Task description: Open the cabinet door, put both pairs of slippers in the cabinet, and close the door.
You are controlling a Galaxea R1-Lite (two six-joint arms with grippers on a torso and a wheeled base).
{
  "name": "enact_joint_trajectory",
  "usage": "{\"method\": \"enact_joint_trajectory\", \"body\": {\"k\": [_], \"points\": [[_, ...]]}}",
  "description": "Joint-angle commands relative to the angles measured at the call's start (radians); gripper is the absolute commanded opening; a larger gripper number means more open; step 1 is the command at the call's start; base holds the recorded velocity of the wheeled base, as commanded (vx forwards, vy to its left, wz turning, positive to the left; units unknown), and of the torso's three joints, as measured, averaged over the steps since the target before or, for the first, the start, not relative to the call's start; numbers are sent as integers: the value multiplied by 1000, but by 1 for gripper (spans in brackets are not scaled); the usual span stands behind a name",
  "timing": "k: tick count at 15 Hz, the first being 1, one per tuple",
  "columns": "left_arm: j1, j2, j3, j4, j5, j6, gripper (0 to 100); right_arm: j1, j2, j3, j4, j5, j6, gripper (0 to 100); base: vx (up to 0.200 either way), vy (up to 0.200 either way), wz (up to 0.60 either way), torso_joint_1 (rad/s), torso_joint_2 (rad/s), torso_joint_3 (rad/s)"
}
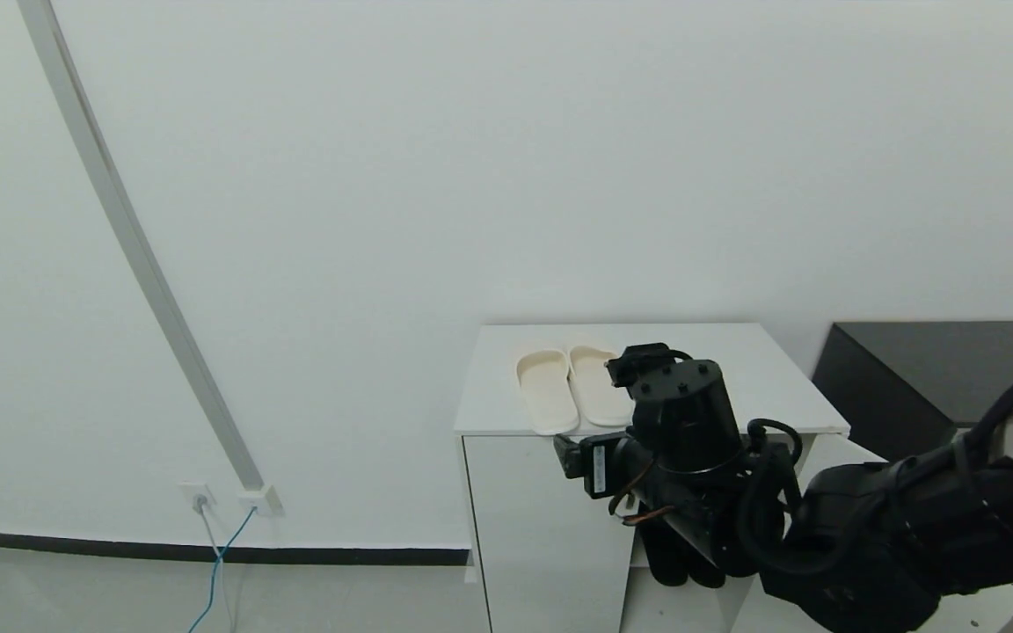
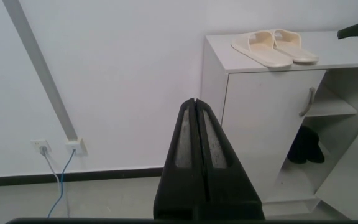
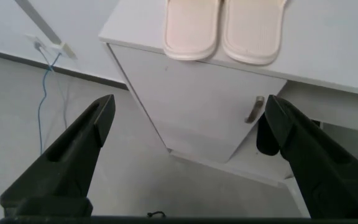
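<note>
Hanging spread wide, the right gripper (image 3: 189, 102) sits in front of the cabinet (image 1: 542, 527), on the near side of the cream slippers (image 1: 572, 387) on its top. Left gripper (image 2: 195, 107) is pressed together, off to the left. Black pair (image 2: 306, 146) lies in the open right compartment. Risk: a skewed pinch catches only one cream slipper, or shoves the pair farther back.

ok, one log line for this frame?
cabinet: right side open | black slippers: inside, lower shelf | cream slippers: on top | right gripper: open, facing cabinet | left gripper: shut, empty
</note>
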Motion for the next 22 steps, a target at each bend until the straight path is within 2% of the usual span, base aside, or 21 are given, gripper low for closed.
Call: {"method": "enact_joint_trajectory", "body": {"k": [1, 6, 10, 17, 22], "points": [[1, 0, 0, 0, 0, 1, 0, -3, 52, -14, -4, -1, 2, 100, 200, 0, 0, 7, -2, 7], [1, 2, 0, 0, 0, 1, 0, -3, 127, -16, -50, -7, 2, 100, 200, 0, 0, 1, -7, 1], [1, 2, 0, 0, 0, 0, 0, -17, 232, -23, -171, -10, -20, 100, 200, 0, 0, 6, 2, 5], [1, 0, 0, 0, 1, -3, 0, -34, 259, -33, -179, -23, -26, 100, 0, 0, 0, 0, 0, 0], [1, 0, 0, 0, 1, -5, 0, -64, 325, -111, -180, -24, -57, 100, 0, 0, 0, 0, 0, 0]]}}
